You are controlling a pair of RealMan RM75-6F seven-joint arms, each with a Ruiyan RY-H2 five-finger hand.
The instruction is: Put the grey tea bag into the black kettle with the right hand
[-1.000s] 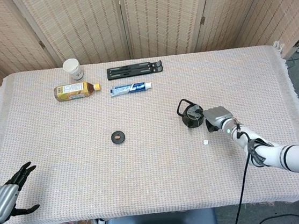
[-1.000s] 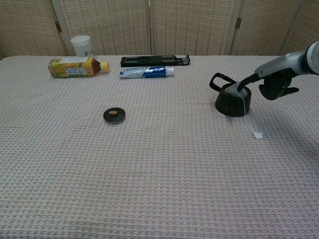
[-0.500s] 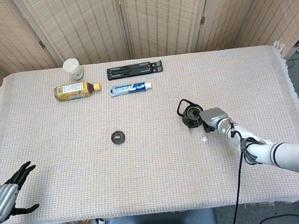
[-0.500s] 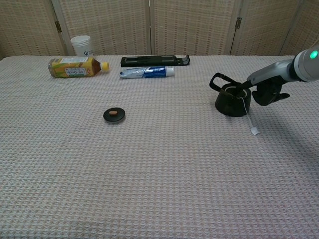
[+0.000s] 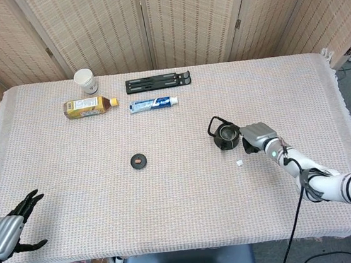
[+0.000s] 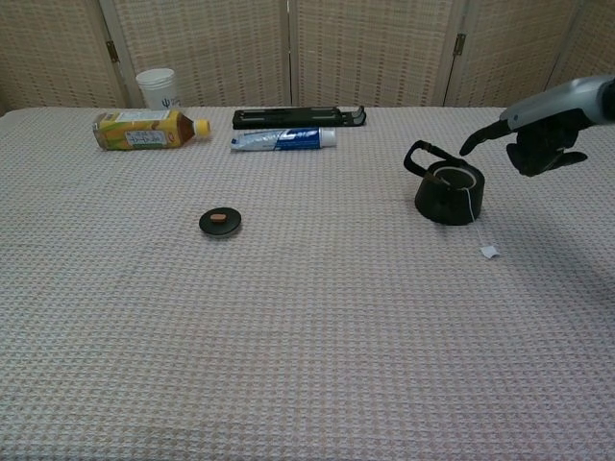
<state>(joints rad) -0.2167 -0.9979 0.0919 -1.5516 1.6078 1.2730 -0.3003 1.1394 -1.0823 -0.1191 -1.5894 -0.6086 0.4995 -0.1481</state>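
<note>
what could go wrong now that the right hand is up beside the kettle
The string hangs over the rim of the black kettle with its white paper tag lying on the cloth; the right hand, with one finger pointing out over the kettle, might snag it and tug the bag out, or nudge the open-topped kettle.

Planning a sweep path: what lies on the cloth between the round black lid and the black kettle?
Nothing: in the head view, bare cloth runs from lid to kettle.

Black kettle (image 6: 448, 195); white tag (image 6: 489, 253); beige waffle-weave bench (image 6: 307, 327) cloth; yellow bottle (image 6: 149, 129); blue-white tube (image 6: 282, 140); black lid (image 6: 220, 221).
</note>
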